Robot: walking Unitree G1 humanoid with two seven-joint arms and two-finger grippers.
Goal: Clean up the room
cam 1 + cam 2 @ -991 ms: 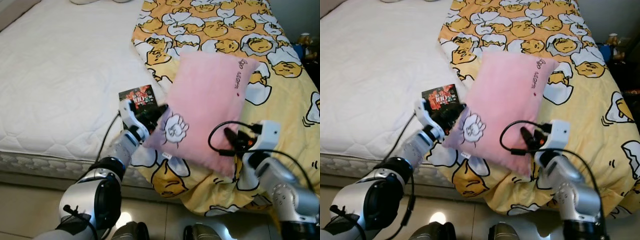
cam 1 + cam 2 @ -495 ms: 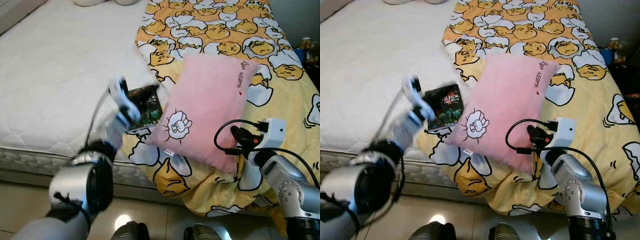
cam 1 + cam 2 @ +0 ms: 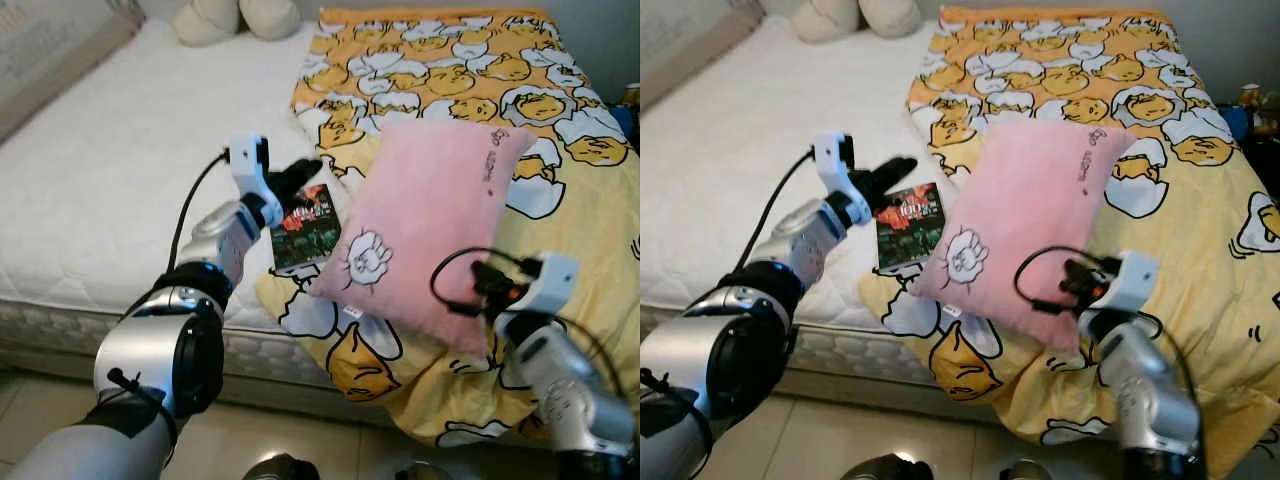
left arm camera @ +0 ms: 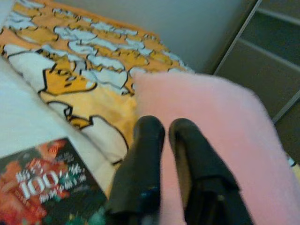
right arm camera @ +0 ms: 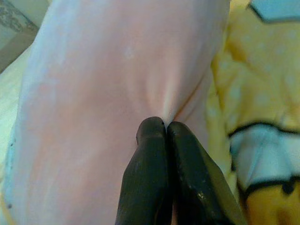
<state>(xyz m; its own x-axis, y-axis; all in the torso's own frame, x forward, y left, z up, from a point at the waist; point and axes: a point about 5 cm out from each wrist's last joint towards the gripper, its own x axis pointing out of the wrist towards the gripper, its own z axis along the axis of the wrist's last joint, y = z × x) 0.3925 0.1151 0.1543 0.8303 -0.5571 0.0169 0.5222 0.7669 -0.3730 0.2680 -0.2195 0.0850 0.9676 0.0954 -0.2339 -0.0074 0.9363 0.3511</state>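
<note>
Two grippers are at work on the bed, and you have them on opposite sides of the pink pillow (image 3: 430, 235). Your right gripper (image 5: 165, 126) has its black fingers pressed together on a pinch of the pillow's fabric at the lower corner nearest the robot; the cloth puckers right at the tips. Your left gripper (image 3: 298, 172) is raised above the mattress (image 3: 110, 190), beside the pillow's left edge, holding nothing. Its two fingers (image 4: 147, 140) stand close together with only a narrow slit between them, pointing toward the pillow.

The pillow lies tilted across the yellow duvet (image 3: 450, 80) printed with egg cartoons, a small cartoon patch facing up near its lower end. Just beside its left edge, under your left gripper, you have a dark book (image 3: 305, 228) with red lettering, lying flat where the duvet's edge meets the white quilted mattress. Near the head of the bed sit two pale cushions (image 3: 235, 18).
</note>
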